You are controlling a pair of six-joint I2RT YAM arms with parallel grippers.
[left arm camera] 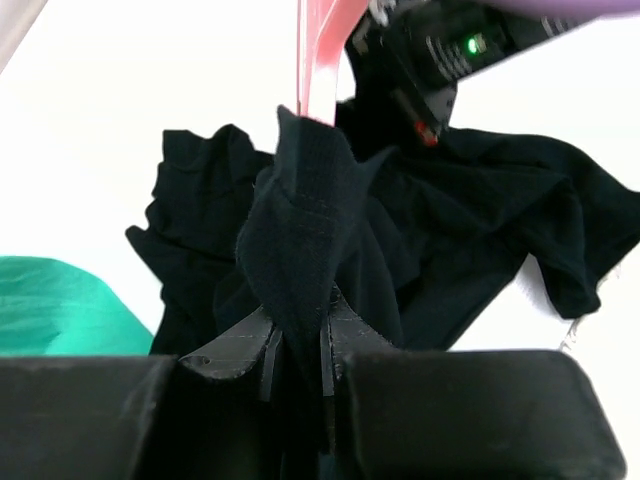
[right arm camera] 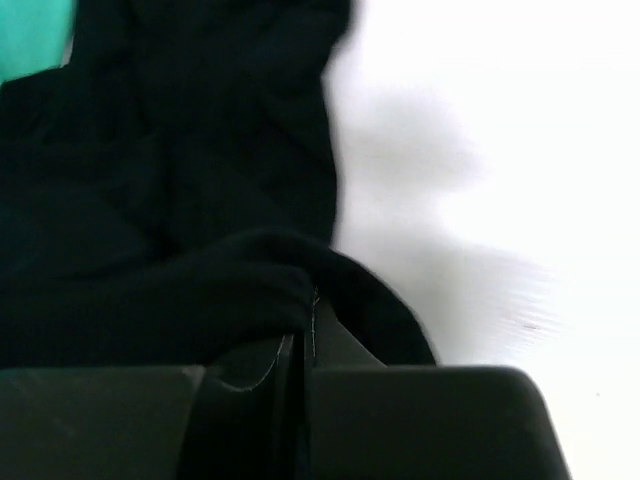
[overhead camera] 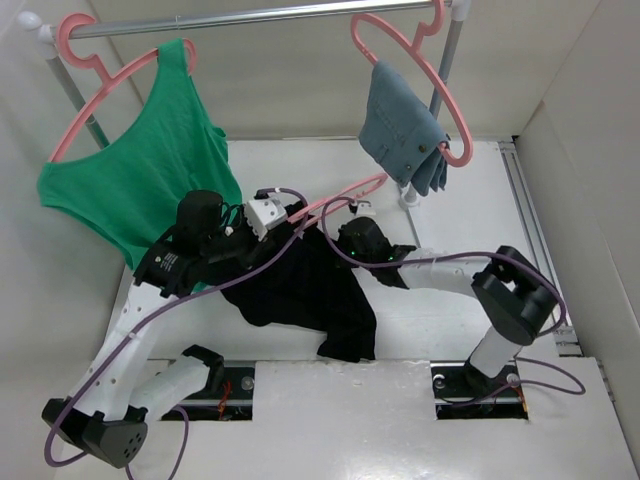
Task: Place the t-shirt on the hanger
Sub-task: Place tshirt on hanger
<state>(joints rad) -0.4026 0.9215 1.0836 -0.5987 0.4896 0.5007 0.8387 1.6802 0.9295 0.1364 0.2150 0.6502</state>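
Note:
The black t-shirt (overhead camera: 310,290) lies bunched on the table between my two arms. The pink hanger (overhead camera: 340,198) pokes out of its upper edge toward the back. My left gripper (overhead camera: 272,222) is shut on a fold of the t-shirt's hem or collar (left arm camera: 300,230), and the hanger's pink arm (left arm camera: 320,55) rises just beyond that fold. My right gripper (overhead camera: 350,238) is shut on another edge of the t-shirt (right arm camera: 200,290), low over the table. The shirt's print and label are hidden.
A green tank top (overhead camera: 150,170) hangs on a pink hanger at the back left, touching my left arm. A blue-grey denim garment (overhead camera: 405,135) hangs on another pink hanger at the back right. The rail (overhead camera: 270,15) spans the back. White walls enclose the table.

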